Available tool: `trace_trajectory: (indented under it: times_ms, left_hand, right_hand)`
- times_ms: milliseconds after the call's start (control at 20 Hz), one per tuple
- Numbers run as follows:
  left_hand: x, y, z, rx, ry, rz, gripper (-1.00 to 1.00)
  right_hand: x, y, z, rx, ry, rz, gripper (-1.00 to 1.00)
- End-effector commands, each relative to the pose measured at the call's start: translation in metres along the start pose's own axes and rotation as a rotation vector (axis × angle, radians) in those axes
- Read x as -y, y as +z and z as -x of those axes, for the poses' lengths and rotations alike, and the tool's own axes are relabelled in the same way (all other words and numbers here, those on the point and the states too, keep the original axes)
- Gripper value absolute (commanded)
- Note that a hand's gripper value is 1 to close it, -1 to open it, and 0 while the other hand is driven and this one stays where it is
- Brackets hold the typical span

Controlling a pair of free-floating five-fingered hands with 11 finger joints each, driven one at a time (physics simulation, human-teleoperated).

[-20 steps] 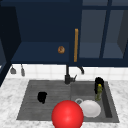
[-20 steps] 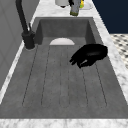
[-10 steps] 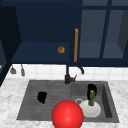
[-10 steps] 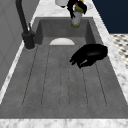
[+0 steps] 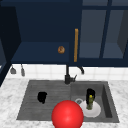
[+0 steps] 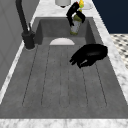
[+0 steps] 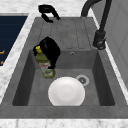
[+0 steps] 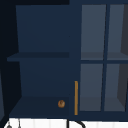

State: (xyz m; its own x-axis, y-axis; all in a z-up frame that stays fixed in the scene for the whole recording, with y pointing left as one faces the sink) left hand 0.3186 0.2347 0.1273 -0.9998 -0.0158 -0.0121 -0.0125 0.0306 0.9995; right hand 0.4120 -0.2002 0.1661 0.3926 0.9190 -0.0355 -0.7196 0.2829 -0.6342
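Note:
My right hand [image 5: 90, 93] is shut on a green bottle [image 5: 90, 103] with a yellow cap, holding it upright by the neck inside the sink basin [image 5: 106, 100]. The bottle hangs over or beside a white plate [image 5: 96, 112] on the basin floor; I cannot tell whether they touch. The right side view has that right hand [image 7: 50, 49] wrapped round the green bottle [image 7: 46, 67], left of the white plate [image 7: 66, 91]. My left hand [image 5: 42, 97] hovers open over the ribbed drainboard [image 5: 30, 100], holding nothing. From the left side, the left hand [image 6: 90, 54] floats nearer and the right hand [image 6: 73, 11] grips the bottle [image 6: 75, 24] behind it.
A red ball [image 5: 67, 115] floats close to the front camera. The black faucet [image 5: 67, 75] rises behind the basin, and a drain [image 7: 82, 79] lies beside the plate. In the open wall cabinet a small brown object [image 8: 61, 103] rests on the bottom shelf by an orange door handle [image 8: 76, 97].
My right hand has carried the bottle leftward and lower into the basin, toward the plate. The left hand has stayed still.

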Motion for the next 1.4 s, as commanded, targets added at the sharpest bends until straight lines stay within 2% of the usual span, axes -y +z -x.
trace_trajectory:
  times_ms: [0,400,800,1100,1350]
  left_hand:
    - [0.000,0.000,0.000,0.000,0.000,0.000,0.00]
    - [0.000,0.000,0.000,0.000,0.000,0.000,0.00]
    - [0.000,0.000,0.000,0.000,0.000,0.000,0.00]
    - [0.000,0.000,0.000,0.000,0.000,0.000,0.00]
    - [0.000,0.000,0.000,0.000,0.000,0.000,0.00]
  right_hand:
    - [-0.013,-0.020,0.001,0.019,0.037,0.042,1.00]
    - [-0.021,-0.051,-0.001,0.024,0.020,0.030,1.00]
    - [-0.020,-0.067,0.003,0.033,-0.012,0.063,1.00]
    - [-0.020,-0.098,-0.006,0.011,0.002,0.051,1.00]
    - [-0.020,-0.127,-0.014,0.016,0.003,0.060,1.00]
